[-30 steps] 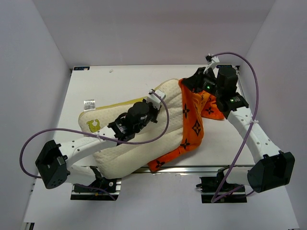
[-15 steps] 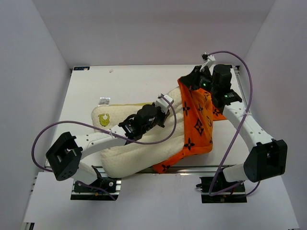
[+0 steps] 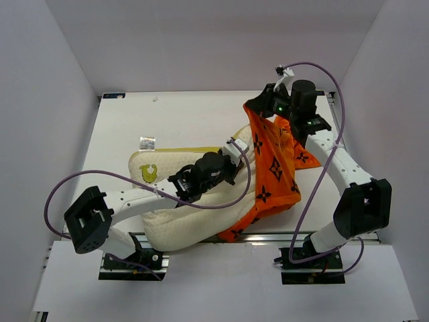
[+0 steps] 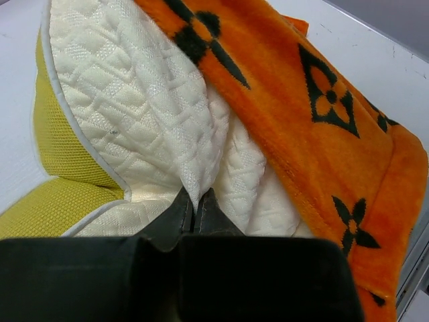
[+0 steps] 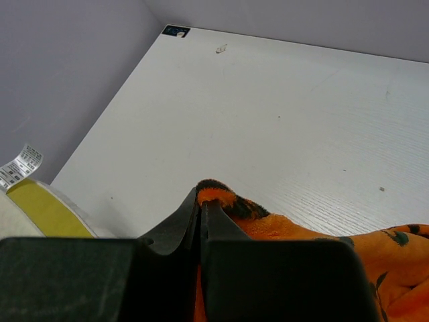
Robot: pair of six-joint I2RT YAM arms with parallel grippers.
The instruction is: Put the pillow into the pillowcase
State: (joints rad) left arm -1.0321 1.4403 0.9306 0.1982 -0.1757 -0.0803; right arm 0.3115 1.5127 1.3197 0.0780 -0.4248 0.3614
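The pillow (image 3: 177,227), its cover pinched by my left tool (image 4: 194,201), has slid right on the tabletop (image 3: 181,117), deeper into the pillowcase (image 3: 275,168) mouth that my right tool (image 5: 200,194) pinches open: insertion advancing.

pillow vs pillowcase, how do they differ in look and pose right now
The pillow is cream-white and quilted with a yellow band; the pillowcase is bright orange with black motifs. The pillow is thick and lies across the table; the pillowcase is thin, draped over the pillow's right end. Shared: each is pinched by a shut gripper, the pillow by the left gripper, the pillowcase by the right gripper.
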